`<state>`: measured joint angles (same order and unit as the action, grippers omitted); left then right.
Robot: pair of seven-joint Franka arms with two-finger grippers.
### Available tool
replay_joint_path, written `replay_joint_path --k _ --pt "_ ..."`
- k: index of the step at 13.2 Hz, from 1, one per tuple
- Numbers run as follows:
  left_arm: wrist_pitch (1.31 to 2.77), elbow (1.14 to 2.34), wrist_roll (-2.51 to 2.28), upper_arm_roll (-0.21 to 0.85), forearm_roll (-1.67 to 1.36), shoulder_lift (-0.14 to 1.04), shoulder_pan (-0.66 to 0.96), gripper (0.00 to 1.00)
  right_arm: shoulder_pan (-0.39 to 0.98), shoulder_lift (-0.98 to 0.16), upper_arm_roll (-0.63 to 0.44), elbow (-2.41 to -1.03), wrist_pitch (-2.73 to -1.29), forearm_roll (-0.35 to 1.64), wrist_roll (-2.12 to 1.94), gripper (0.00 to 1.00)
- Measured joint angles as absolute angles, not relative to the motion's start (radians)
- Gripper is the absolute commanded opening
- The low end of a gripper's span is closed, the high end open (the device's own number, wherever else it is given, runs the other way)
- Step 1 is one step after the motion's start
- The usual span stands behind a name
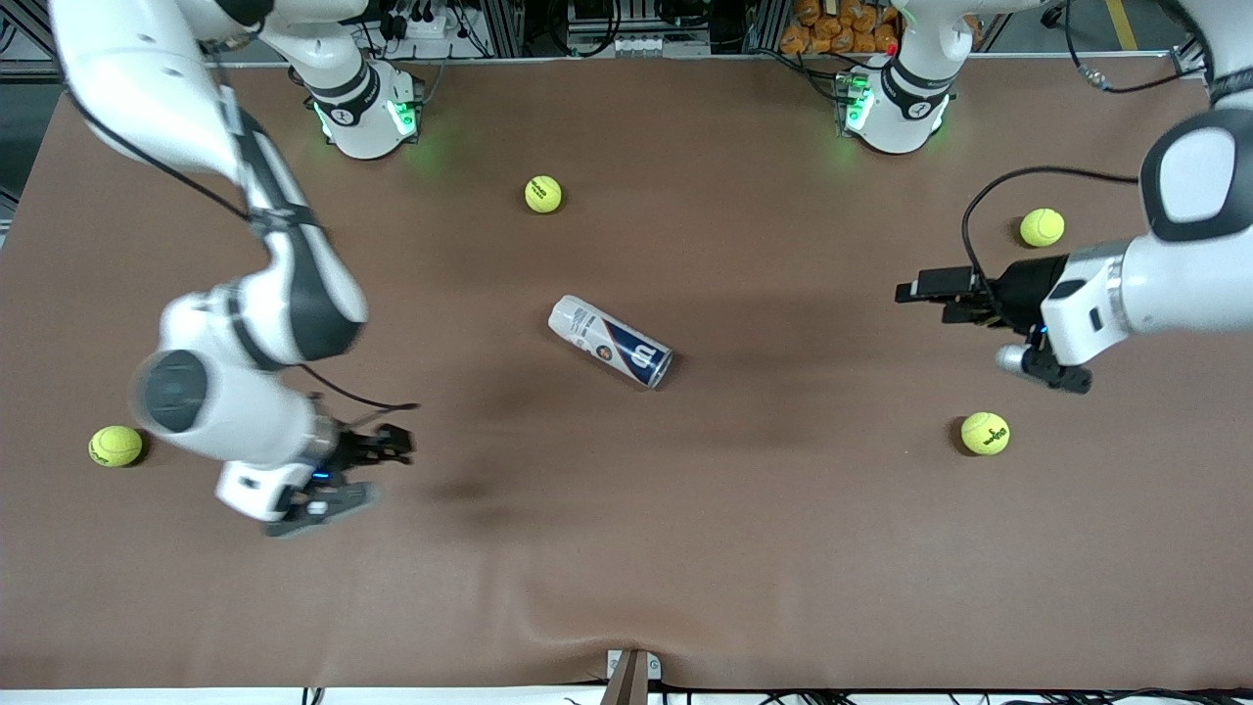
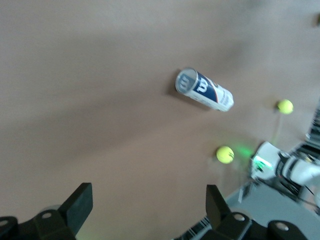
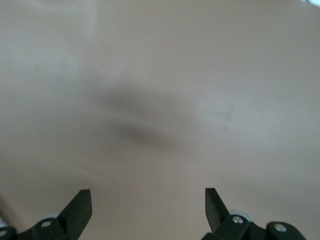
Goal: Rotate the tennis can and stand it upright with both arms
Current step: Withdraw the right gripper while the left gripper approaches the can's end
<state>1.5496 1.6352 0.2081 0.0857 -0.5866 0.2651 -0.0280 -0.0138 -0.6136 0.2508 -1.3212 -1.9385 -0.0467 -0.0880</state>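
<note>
Brown table (image 1: pixel 626 548) lies bare around the toppled tennis can (image 1: pixel 610 342).

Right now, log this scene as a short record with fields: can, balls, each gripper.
tennis can: lying on its side mid-table, untouched, not yet upright
tennis balls: five loose on the table, all apart from the can
left gripper: fingers open, empty, over the table toward the left arm's end
right gripper: fingers open, empty, over the table toward the right arm's end
table: brown surface

Tennis can (image 1: pixel 610 342) sideways, mid-table.
</note>
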Motion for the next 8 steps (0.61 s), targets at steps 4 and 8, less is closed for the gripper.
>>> replay_joint_path --k 4,8 --pt "1.507 1.634 0.269 0.086 -0.688 0.346 -0.057 1.0 -0.102 -0.513 0.217 -1.32 -1.81 -0.04 -0.088 1.0" --pt "1.524 1.633 0.276 0.102 -0.786 0.396 0.025 1.0 -0.046 -0.372 0.038 -1.325 -1.61 -0.036 -0.089 1.0"
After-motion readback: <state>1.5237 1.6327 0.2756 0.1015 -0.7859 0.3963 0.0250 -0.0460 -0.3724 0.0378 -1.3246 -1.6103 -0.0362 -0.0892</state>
